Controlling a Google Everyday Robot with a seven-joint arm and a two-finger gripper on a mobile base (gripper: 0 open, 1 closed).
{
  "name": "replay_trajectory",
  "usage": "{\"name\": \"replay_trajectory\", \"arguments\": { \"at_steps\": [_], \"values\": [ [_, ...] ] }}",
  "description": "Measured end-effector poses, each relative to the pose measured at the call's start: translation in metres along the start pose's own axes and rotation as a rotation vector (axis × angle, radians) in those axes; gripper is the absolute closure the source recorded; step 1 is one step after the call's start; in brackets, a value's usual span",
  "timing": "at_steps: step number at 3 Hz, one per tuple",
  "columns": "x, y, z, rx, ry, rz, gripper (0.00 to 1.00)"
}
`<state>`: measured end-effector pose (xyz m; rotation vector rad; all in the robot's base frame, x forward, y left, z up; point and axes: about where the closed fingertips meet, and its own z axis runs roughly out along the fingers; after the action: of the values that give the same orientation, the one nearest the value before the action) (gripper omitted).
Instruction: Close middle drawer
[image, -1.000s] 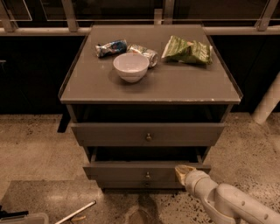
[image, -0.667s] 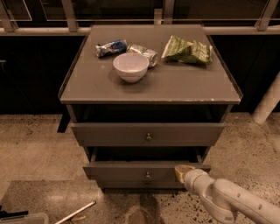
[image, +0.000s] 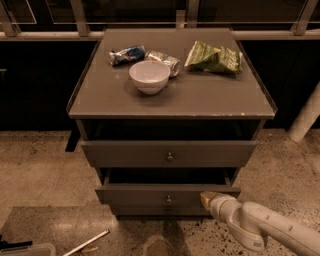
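Note:
The grey cabinet (image: 172, 95) has three drawers. The middle drawer (image: 135, 194), a wide grey front with a small round knob (image: 168, 198), is pulled out, and its dark inside shows behind the front. My gripper (image: 207, 198), at the end of a white arm coming in from the lower right, is at the right part of that drawer's front panel, at or very near it. The top drawer (image: 125, 154) is also pulled out a little. The bottom drawer (image: 145, 210) shows only as a thin strip under the middle one.
On the cabinet top stand a white bowl (image: 149, 76), two crushed cans (image: 127, 54) (image: 166, 61) and a green chip bag (image: 215, 57). A white post (image: 305, 120) stands at the right. A light stick (image: 86, 243) lies on the speckled floor at lower left.

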<state>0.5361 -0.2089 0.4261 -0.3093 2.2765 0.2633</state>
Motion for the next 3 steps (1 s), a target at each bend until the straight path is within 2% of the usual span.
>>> {"name": "replay_trajectory", "arguments": {
  "at_steps": [2,3],
  "values": [
    [0.001,-0.007,0.011,0.019,0.008,0.009,1.00],
    [-0.010,-0.014,0.020,0.037,-0.015,0.003,1.00]
  ]
}}
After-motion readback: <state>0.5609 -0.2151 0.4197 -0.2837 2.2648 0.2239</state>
